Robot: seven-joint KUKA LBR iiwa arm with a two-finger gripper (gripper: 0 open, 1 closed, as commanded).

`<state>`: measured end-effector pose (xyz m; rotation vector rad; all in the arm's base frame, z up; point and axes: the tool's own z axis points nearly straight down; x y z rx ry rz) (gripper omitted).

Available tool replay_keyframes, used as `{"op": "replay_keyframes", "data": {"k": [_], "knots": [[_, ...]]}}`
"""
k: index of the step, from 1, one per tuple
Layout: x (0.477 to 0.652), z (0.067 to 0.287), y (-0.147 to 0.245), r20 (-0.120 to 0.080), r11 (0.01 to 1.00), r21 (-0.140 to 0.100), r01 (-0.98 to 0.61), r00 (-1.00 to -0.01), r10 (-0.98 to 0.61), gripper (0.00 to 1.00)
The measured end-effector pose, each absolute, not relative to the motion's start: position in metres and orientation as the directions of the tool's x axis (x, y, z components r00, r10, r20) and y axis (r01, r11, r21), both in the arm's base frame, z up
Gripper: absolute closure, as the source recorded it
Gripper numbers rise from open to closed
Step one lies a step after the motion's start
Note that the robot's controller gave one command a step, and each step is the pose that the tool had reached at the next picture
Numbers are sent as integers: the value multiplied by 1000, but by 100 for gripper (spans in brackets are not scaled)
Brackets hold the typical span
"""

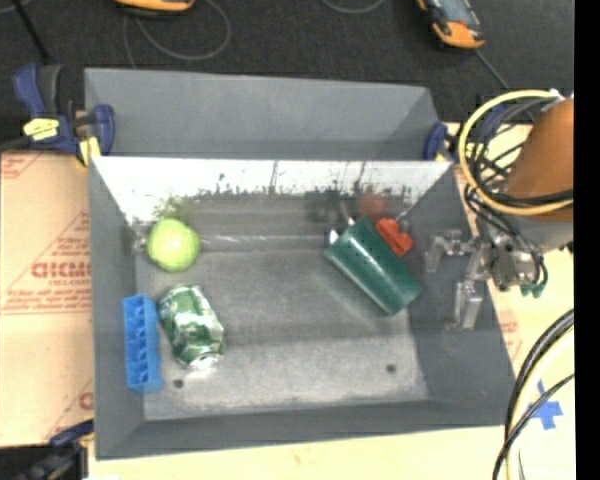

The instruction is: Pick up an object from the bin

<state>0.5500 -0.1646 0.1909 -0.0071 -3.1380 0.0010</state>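
Note:
My gripper (pixel 456 276) hangs open over the bin's right wall, with nothing between its fingers. Nearest to it, just to its left, a dark green cylinder (pixel 372 266) lies tilted on the bin floor near the back right. A small orange-red piece (pixel 394 236) sits at the cylinder's upper end, against the back wall. The gripper touches neither of them.
On the left side lie a yellow-green ball (pixel 173 245), a crumpled green and white can (pixel 191 325) and a blue ridged plastic block (pixel 141 342) along the left wall. Bare floor stretches between these and the cylinder. The arm with its orange cover and cables stands outside the right rim.

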Motion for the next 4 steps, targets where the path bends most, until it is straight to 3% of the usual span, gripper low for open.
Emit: {"op": "replay_keyframes", "data": {"k": [1, 2, 3, 4], "knots": [[552, 195, -164, -4, 1000, -2, 0, -1000, 0, 0], [573, 144, -156, -9, 997, -4, -73, -997, -73, 0], [576, 115, -155, -8, 999, -3, -46, -999, -46, 0], [587, 128, -139, -6, 997, -3, -72, -997, -72, 0]]}}
